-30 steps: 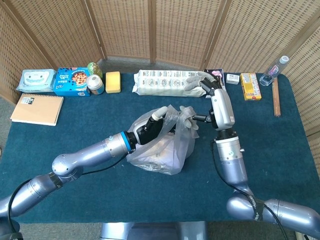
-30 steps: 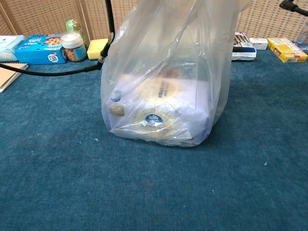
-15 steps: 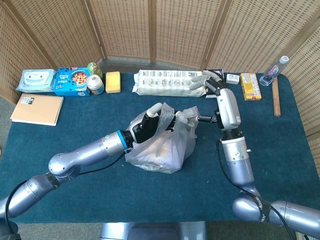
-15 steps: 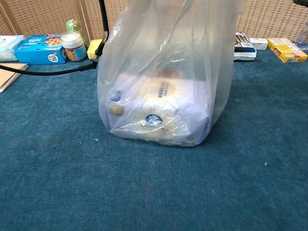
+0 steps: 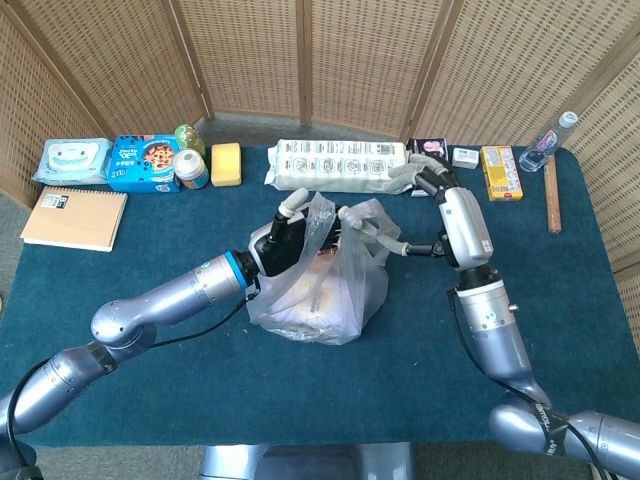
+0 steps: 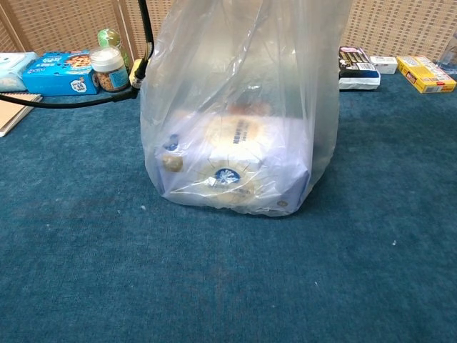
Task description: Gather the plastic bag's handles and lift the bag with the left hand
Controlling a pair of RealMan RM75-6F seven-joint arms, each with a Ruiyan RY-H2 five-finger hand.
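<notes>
The clear plastic bag [image 5: 318,290] stands on the blue table [image 5: 560,300], with a white and blue package inside it [image 6: 232,168]. My left hand [image 5: 278,238] is at the bag's upper left, fingers curled around the gathered film and left handle. The right handle [image 5: 372,222] stretches toward my right hand [image 5: 430,195], whose thumb touches it. That hand's fingers are spread apart above the table's back. In the chest view the bag [image 6: 235,107] fills the middle with its bottom on the cloth, and neither hand shows.
Along the back edge lie a wipes pack [image 5: 72,160], a blue box [image 5: 143,163], a jar [image 5: 190,170], a yellow sponge [image 5: 226,163], a long white package [image 5: 335,163], a yellow box [image 5: 499,172] and a bottle [image 5: 548,142]. A notebook [image 5: 74,217] lies far left.
My left hand has slid up and to the left along the bag's top, pulling the film taller. My right hand has drawn back to the right. The bag's bottom has stayed put.
</notes>
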